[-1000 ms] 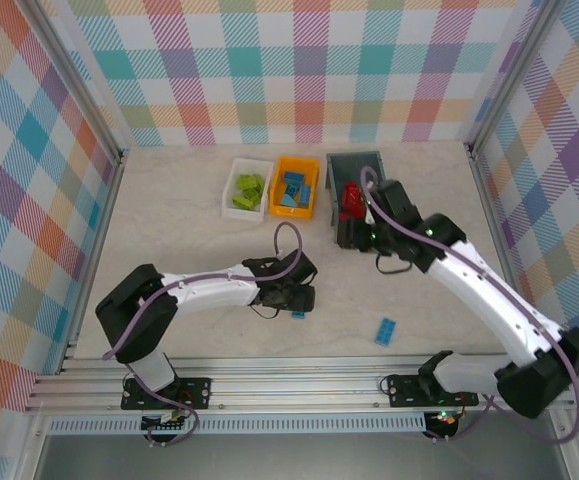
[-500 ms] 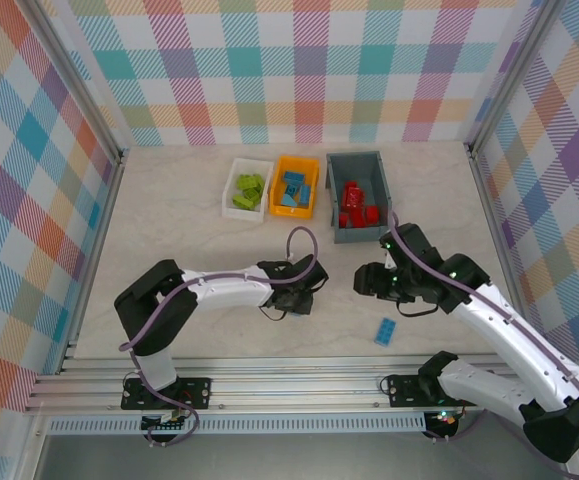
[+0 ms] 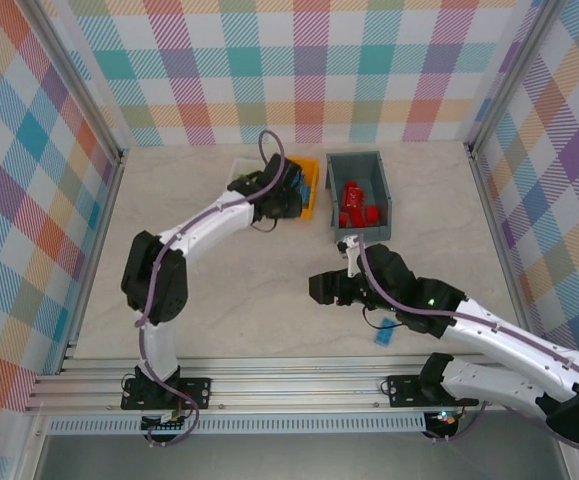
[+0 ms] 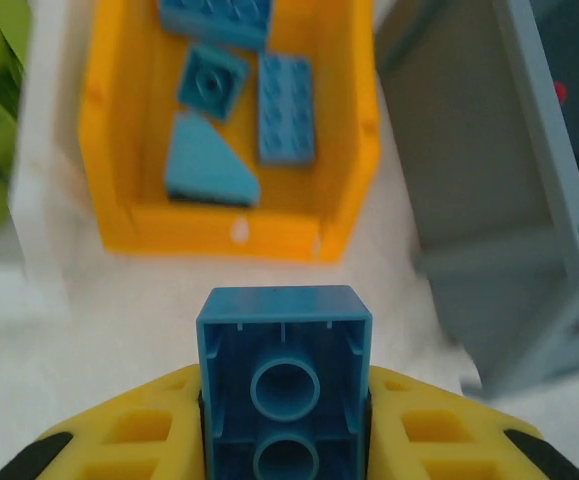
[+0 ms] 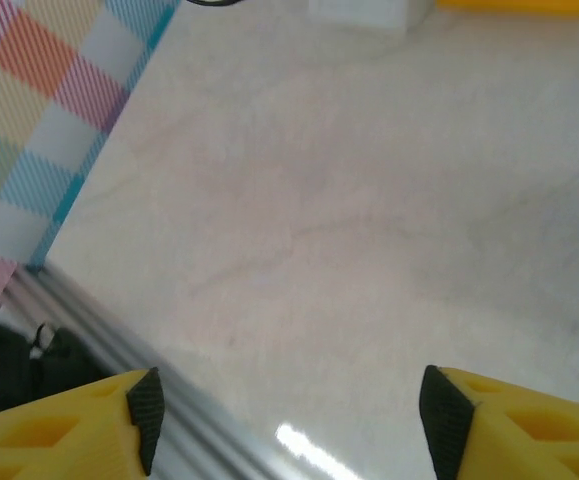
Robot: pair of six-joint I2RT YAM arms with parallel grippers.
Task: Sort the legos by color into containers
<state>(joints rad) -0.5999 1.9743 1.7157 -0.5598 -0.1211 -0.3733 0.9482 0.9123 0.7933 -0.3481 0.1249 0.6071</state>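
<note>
From above, the left gripper (image 3: 288, 198) is reaching to the far side of the table and hanging at the near edge of the orange bin (image 3: 310, 188), with the grey bin (image 3: 385, 195) of red bricks (image 3: 357, 208) just to its right. A loose blue brick (image 3: 384, 333) is lying on the table near the front. The right gripper (image 3: 320, 290) is sitting to its left and a little farther back, so the right arm is much the nearer one.

At the left wrist, the left gripper (image 4: 284, 405) is clamping a blue brick (image 4: 284, 365), underside up. The orange bin (image 4: 229, 232) is lying straight ahead, and the brick is not yet past its near wall. Other blue bricks (image 4: 286, 108) are resting inside.

At the right wrist, the right gripper (image 5: 289, 420) is standing open and empty, its pads (image 5: 147, 415) well apart over the bare table (image 5: 349, 220).
</note>
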